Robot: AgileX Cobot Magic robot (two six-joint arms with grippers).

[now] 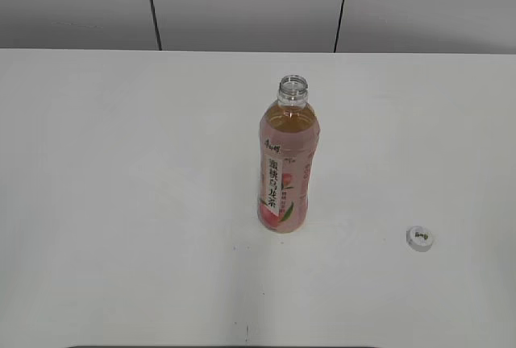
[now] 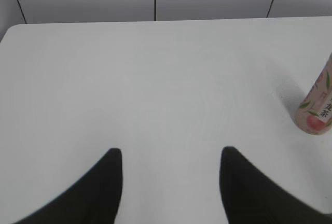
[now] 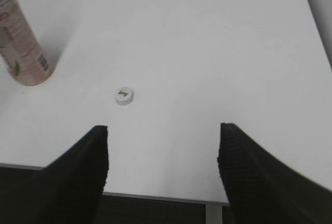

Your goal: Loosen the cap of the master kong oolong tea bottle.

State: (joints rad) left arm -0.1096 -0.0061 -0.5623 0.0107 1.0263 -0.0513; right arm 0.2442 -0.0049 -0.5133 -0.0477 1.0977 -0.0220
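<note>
Nearest the exterior camera, the cap lay flat on the white bench, logo side up, well apart from the bottle and off to its right. Farther back, the master kong oolong tea bottle stood upright near the middle of the bench, its neck bare and open, the amber tea reaching the shoulder.

In the right wrist view, the right gripper hovered over the bench's near edge with its fingers spread wide and empty, the cap just ahead of them. The left gripper likewise had its fingers parted and holding nothing, the bottle's base at the far right.
</note>
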